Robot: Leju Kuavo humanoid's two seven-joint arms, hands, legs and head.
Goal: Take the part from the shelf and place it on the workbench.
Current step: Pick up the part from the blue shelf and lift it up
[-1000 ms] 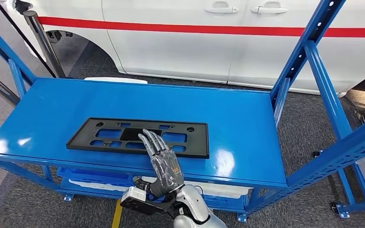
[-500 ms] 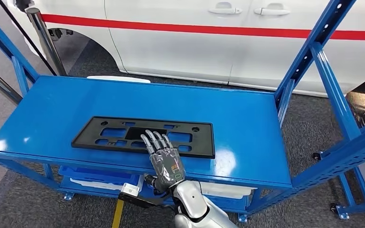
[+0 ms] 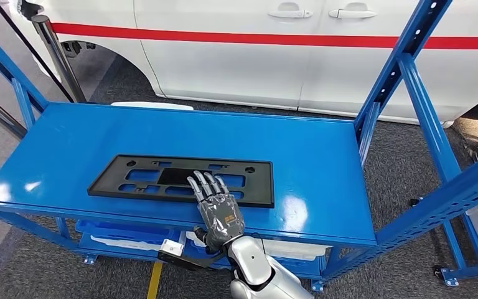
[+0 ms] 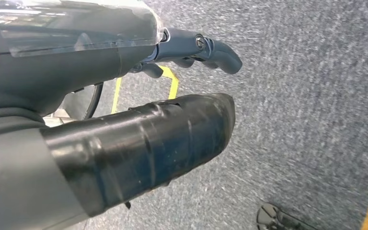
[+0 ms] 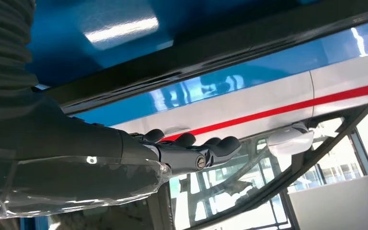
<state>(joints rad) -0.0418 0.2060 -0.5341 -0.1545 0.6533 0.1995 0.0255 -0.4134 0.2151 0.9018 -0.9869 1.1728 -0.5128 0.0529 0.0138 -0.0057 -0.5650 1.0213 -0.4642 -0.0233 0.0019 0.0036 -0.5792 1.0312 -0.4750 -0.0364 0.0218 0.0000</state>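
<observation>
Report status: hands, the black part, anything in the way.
Right hand open, fingers spread over the black part, not gripping. Left hand hangs over carpet, holds nothing. Part flat on blue shelf. Nothing in the way.

Right hand covers part of the near edge of the black part, so contact between fingertips and plastic can't be confirmed from the head view. Right wrist view is no help: the part is a dark strip seen edge-on, with the blue shelf blurred behind it. White car is cut off by the top edge, its roof and windows out of frame. Shelf uprights run off the frame on both sides. Lower tier under the shelf is mostly hidden; contents unreadable. Left hand is cropped by the left edge in its wrist view, fingers mostly hidden behind the nearest one, grey floor beyond.
</observation>
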